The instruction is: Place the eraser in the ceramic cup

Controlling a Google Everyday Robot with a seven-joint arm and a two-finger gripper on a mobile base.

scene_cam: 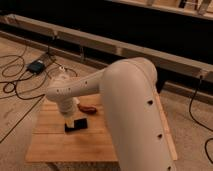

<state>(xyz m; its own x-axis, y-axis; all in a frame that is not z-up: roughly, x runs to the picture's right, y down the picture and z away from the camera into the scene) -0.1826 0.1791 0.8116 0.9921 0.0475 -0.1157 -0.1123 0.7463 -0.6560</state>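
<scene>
Wooden slatted table (pixel 50 145) is shown on a pale floor, with the robot's white arm (pixel 130 110) reaching across it from the right foreground. The gripper (pixel 70 119) is held low over the left-centre part of the tabletop, pointed downward below the arm's rounded wrist. Whether it is spread or closed cannot be told, since its lower end merges with the dark shape beneath. The eraser (pixel 77 125), a flat black block, is seen on the wood directly under the gripper, extending slightly to the right of it; contact between the two cannot be confirmed. A small reddish-brown item (pixel 89 108) is seen just behind the eraser, beside the arm. Black cables (pixel 15 85) and a dark box (pixel 36 66) are shown on the floor at left.
</scene>
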